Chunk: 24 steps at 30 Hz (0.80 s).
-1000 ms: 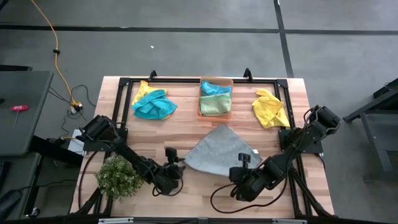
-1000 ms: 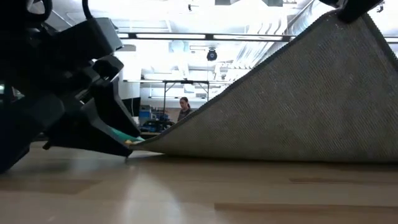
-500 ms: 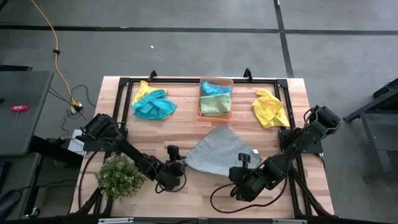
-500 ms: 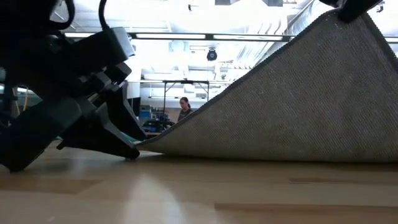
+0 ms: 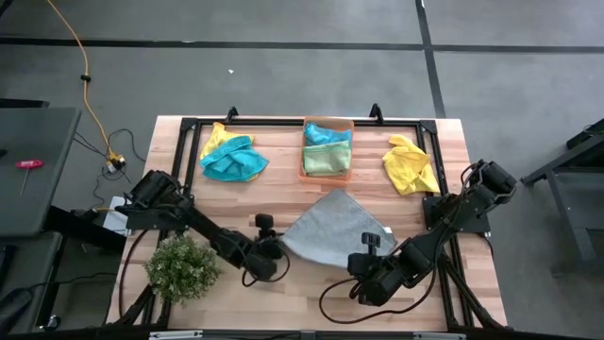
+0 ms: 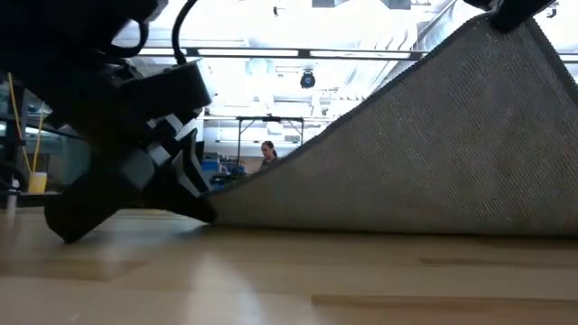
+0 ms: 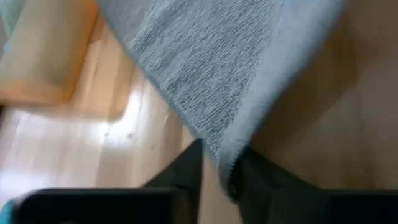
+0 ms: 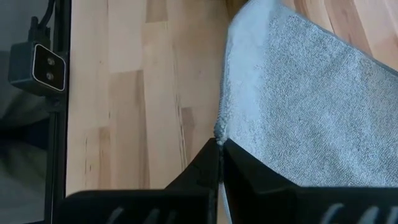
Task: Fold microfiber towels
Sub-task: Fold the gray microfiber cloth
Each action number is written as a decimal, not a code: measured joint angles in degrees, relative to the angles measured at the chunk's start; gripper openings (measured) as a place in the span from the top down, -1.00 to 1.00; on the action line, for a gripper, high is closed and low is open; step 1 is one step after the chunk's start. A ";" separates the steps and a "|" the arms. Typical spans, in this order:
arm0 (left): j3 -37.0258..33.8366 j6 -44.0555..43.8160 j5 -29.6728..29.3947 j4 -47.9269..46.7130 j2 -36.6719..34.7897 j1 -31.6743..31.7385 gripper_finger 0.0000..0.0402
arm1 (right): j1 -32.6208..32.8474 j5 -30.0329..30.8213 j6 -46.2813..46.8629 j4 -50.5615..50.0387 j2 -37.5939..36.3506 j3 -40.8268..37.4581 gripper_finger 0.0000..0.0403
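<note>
The left gripper (image 5: pixel 275 253) sat low on the table (image 5: pixel 283 203), its jaws narrowed around the grey towel's (image 5: pixel 326 229) near-left corner. That towel lay mid-table, in front of the orange bin (image 5: pixel 327 176). The right gripper (image 5: pixel 375 244) pinched the opposite corner tight, lifted. The step looked like securing both corners; next, both must carry that edge across to fold.

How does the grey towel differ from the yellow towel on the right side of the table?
The grey towel is spread out wide, while the yellow towel lies crumpled in a heap. The grey towel has the right gripper shut on one corner and the left gripper at another; the yellow towel lies untouched. Both rest on the wooden table.
</note>
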 joint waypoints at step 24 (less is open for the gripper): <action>12.67 -13.73 17.98 -19.86 -2.25 -5.40 1.00 | 5.21 -9.20 18.07 -12.24 -0.04 0.02 1.00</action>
